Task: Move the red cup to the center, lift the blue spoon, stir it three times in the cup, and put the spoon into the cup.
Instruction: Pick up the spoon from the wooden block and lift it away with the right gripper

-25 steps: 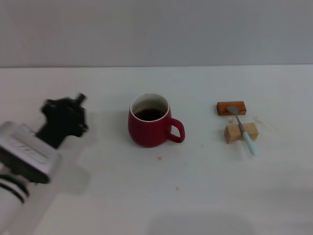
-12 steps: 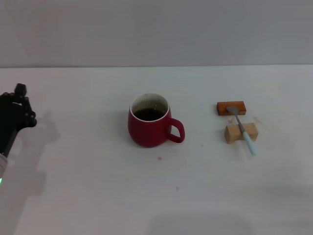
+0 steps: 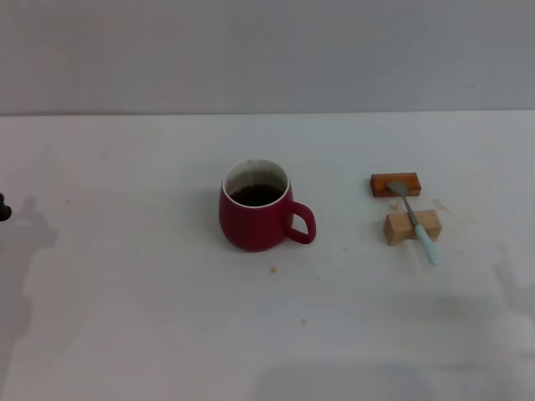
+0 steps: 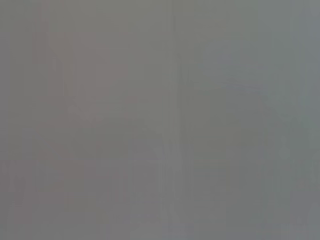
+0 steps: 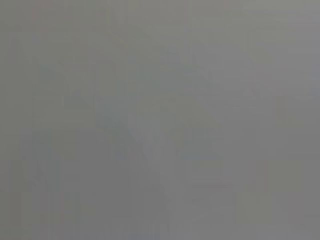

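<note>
Cup (image 3: 253,220): dark red, white inside, dark liquid; spoon (image 3: 416,222): grey bowl, pale blue handle; blocks: orange-brown (image 3: 394,184), tan (image 3: 411,226); table (image 3: 125,317): white, small brown specks

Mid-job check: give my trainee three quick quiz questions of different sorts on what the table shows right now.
1. True or false: the slim blue-handled metal spoon lies across the tan wooden block.
2. The squat dark-red ceramic mug has its handle toward the: A) spoon B) far wall C) robot's left.
3. Fill in: the spoon's bowl rests on the ____ block.

Key: 1 true; 2 A; 3 orange-brown. The left tool barely shows at the head view's left edge; the right tool is out of view.
</note>
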`<state>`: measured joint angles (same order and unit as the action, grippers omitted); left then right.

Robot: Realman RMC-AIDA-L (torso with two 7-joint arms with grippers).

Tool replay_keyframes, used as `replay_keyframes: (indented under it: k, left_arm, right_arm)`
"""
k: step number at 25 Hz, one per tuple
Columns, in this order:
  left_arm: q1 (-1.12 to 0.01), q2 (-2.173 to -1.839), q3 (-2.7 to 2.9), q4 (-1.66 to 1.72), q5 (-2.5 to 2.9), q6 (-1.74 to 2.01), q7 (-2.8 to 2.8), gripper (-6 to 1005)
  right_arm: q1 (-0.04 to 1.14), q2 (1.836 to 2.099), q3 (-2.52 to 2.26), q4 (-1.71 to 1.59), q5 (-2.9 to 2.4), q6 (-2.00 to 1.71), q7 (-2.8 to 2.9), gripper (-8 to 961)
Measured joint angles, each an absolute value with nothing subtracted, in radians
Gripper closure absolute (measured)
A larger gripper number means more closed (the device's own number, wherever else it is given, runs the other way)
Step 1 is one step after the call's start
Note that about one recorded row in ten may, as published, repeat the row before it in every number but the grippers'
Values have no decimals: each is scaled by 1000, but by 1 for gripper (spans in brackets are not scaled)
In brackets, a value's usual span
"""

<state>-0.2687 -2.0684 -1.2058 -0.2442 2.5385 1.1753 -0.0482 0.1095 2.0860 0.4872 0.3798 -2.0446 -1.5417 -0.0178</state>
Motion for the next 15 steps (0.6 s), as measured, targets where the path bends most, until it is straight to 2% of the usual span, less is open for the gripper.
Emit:
replay_keyframes:
  k: [13,15]
  left_arm:
    - [-241,-2072,-1223,-244,2535,1192,-38,962]
    - [-241,-2072,-1224,-244,2535,1190,-35,902]
  right_arm:
    - [120,2087,450,384,-2047,-1461,-17,266]
    - [136,2087,446,389,-2046,-1413,-17,266]
